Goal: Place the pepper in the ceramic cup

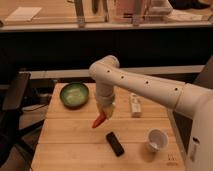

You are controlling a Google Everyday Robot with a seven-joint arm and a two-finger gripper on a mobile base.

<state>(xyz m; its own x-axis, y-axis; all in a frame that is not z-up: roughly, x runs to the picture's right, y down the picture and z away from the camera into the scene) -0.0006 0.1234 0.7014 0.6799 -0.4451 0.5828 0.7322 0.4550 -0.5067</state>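
Green bowl [74,94]: I see it at the table's far left, well clear of my path.
Gripper [105,111]: hanging over mid-table, closed on the pepper's top so it dangles freely.
Pepper [99,120]: held off the wood, tip slanting down-left.
Black block [115,143]: lying between me and the target; I'd pass above it.
White object [134,104]: beside the arm, no obstacle.
Ceramic cup [157,140]: upright near the table's [65,145] right front edge, mouth open, room around it.

White tubular arm [145,85], dark round dots, pale gripper [105,111] above the table
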